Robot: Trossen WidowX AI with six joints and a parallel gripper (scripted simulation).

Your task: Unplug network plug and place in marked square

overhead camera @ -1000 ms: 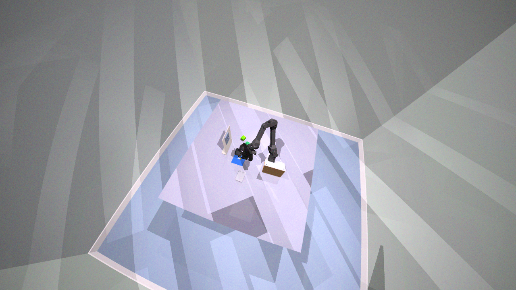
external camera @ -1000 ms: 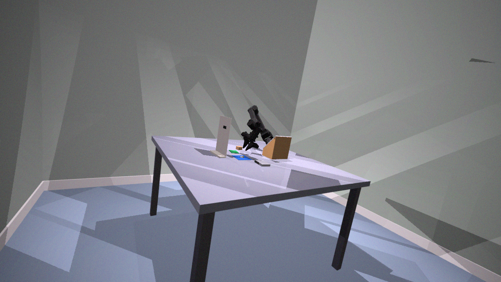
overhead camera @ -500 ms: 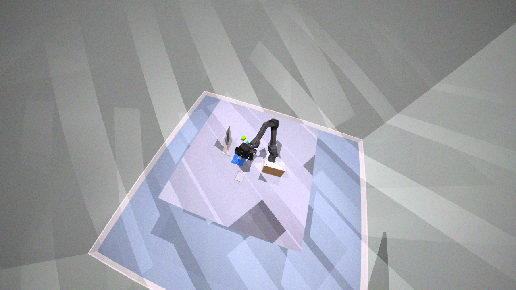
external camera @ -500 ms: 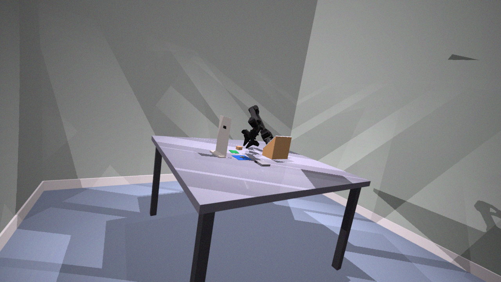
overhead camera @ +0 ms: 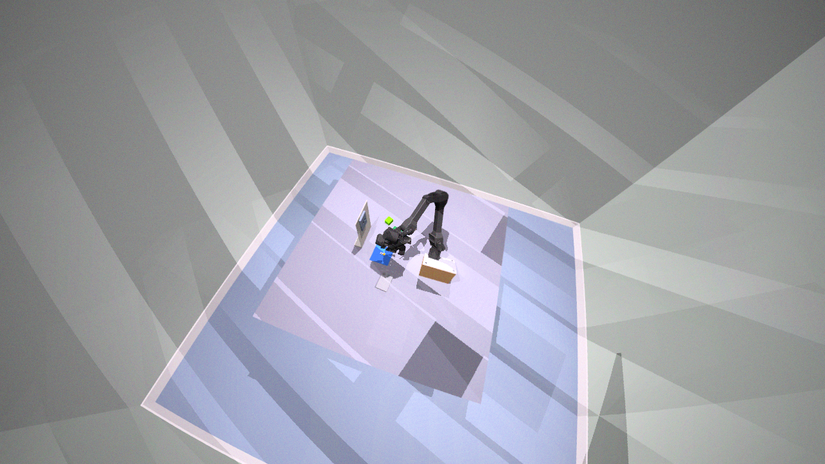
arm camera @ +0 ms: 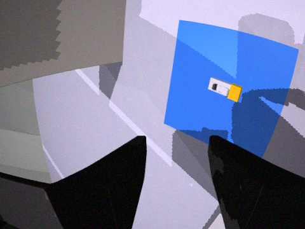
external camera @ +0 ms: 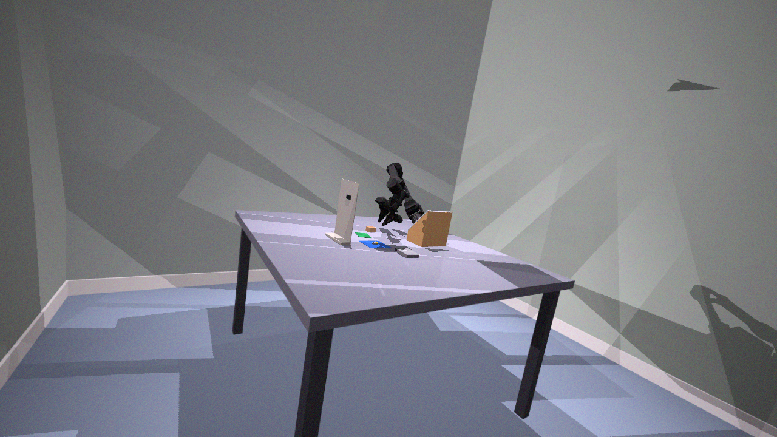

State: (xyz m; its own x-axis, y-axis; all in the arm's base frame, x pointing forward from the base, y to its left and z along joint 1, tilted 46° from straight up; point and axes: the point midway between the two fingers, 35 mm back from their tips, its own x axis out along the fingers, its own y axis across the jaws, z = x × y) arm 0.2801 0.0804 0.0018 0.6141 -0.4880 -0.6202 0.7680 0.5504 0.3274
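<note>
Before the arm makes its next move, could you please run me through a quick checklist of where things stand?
1. Plug out of the socket in the panel: ok.
2. Plug lying inside the blue square: ok.
3. Gripper let go, nothing between the fingers: ok.
4. Fingers apart from the plug: ok.
5. Arm touching neither the table nor the brown box: cannot tell.

Hard-edged slabs of light and shade cross the grey walls, the floor and the tabletop (external camera: 347, 271), as if strong light falls in broken beams. The arm's shadow lies dark on the right wall. Close up, shadow edges look jagged and blocky.
</note>
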